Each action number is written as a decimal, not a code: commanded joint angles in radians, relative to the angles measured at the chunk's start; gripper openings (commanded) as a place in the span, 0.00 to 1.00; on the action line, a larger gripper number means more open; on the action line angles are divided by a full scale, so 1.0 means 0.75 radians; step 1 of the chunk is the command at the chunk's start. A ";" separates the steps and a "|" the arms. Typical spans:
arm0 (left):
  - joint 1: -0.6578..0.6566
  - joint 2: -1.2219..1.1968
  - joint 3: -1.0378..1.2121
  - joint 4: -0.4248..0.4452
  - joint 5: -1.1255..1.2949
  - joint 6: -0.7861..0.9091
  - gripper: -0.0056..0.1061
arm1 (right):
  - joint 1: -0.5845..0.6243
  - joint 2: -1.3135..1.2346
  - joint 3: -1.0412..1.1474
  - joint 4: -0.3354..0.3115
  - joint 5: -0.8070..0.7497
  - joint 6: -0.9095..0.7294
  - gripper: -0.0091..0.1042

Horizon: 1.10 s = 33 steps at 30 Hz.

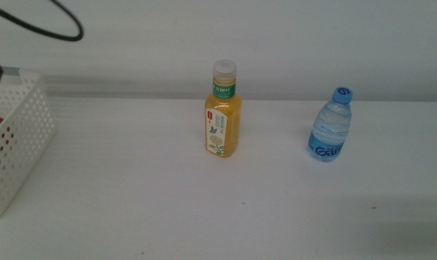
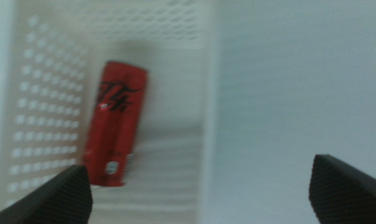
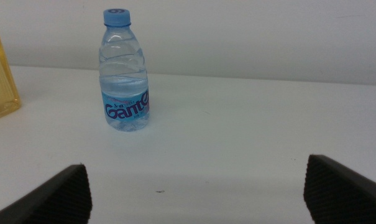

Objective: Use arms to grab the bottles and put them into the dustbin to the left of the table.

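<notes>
Red can point(image 2: 115, 123) lies in dustbin point(image 2: 51, 93) (blurry), left claw point(image 2: 200, 193) spread above.

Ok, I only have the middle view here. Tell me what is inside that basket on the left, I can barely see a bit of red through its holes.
Observer: The left wrist view looks down into the dustbin; a red soda can lies on its side on the bottom.
Operator: Give me the left gripper's state.
Observer: The left gripper is above the dustbin's wall, jaws wide apart and holding nothing.
Operator: Now the right arm; I see almost nothing of it.
Observer: The right gripper is low over the table, jaws open, facing the water bottle, which stands upright and apart from the jaws.
Operator: Report the juice bottle.
Observer: The right wrist view shows only an edge of the orange juice bottle, beside the water bottle.
</notes>
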 commanded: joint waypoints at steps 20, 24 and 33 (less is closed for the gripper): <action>-0.659 -0.989 1.134 0.022 -0.870 -0.135 0.89 | -0.006 -0.053 0.057 -0.014 -0.012 -0.012 0.88; -0.739 -1.104 1.306 0.005 -1.031 -0.137 0.89 | -0.006 -0.053 0.057 -0.014 -0.012 -0.012 0.88; -0.798 -1.140 1.575 -0.132 -1.348 -0.161 0.89 | -0.006 -0.053 0.057 -0.014 -0.012 -0.012 0.88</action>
